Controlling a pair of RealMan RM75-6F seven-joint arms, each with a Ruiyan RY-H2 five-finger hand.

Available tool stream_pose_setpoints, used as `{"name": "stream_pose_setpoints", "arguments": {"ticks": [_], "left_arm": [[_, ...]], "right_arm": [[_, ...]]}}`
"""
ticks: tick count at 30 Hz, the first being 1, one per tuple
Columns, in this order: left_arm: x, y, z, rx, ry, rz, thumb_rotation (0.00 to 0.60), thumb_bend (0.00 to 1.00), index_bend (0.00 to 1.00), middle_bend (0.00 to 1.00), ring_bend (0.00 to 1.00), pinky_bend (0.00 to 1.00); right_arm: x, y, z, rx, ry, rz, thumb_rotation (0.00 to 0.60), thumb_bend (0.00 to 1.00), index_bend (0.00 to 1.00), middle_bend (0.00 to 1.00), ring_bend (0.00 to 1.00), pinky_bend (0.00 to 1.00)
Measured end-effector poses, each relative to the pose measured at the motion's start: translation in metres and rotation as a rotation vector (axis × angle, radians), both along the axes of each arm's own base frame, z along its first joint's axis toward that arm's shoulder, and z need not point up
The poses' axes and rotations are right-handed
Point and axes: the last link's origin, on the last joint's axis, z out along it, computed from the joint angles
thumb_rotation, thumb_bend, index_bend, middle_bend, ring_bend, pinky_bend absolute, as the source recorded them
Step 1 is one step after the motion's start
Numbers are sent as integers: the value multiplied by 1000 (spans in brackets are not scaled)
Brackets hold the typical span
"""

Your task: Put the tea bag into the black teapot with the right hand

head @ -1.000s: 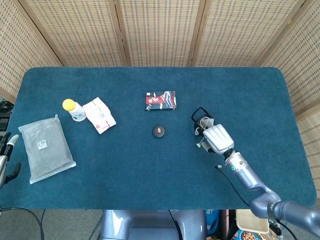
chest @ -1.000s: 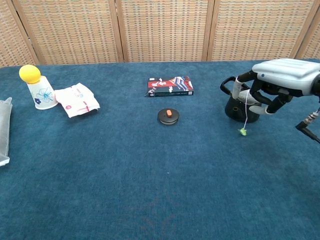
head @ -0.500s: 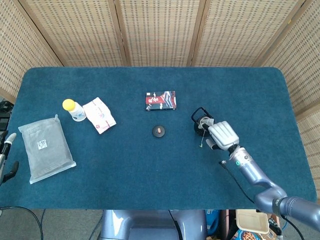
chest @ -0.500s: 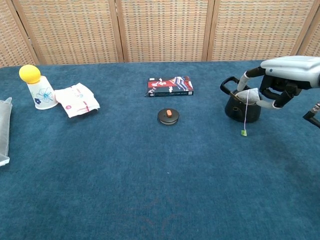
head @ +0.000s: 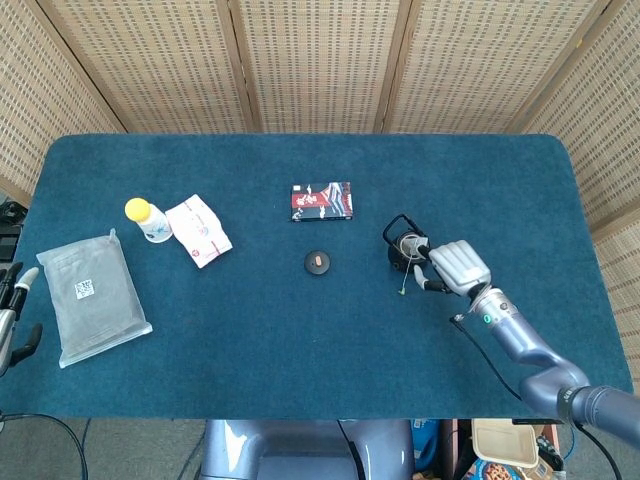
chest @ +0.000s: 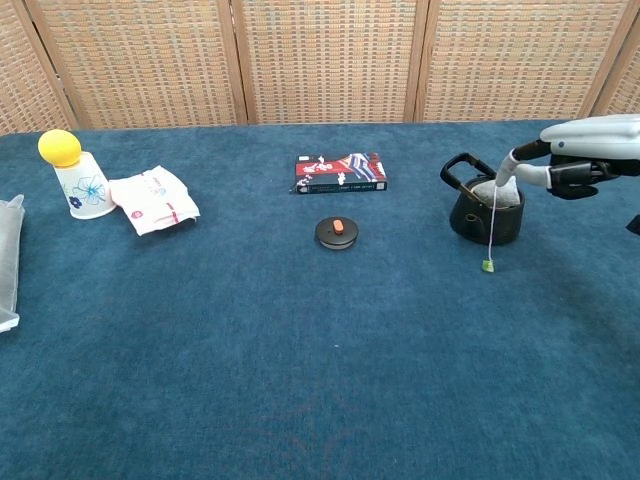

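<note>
The black teapot [head: 403, 246] [chest: 484, 213] stands at the table's right side with its lid off. A white tea bag [chest: 497, 193] rests in its mouth, while the string runs down the outside to a green tag [chest: 488, 265] [head: 402, 291] on the cloth. My right hand [head: 458, 267] [chest: 580, 151] hovers just right of the pot with its fingers mostly closed. One fingertip [chest: 512, 167] lies close to the bag, and the hand holds nothing. At the left edge of the head view my left hand [head: 14, 312] shows in part, fingers apart and empty.
The teapot's round lid [head: 317, 262] [chest: 337, 231] lies mid-table, with a red tea box [head: 321, 201] [chest: 340, 172] behind it. On the left are a cup with a yellow ball [head: 148, 220] [chest: 75, 180], a white packet [head: 200, 230] [chest: 152, 200] and a clear bag [head: 92, 296].
My right hand has drawn back to the right from over the teapot and let go of the tea bag. The bag now sits in the pot's mouth.
</note>
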Motion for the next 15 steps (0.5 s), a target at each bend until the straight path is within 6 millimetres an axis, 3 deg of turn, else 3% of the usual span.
{"name": "stream_pose_setpoints", "arguments": {"ticks": [15], "left_arm": [[1, -1, -1, -3, -1, 2, 600, 445, 0, 0, 0, 0]], "right_arm": [[-12, -13, 3, 9, 55, -42, 0, 770, 258, 973, 998, 1000]]}}
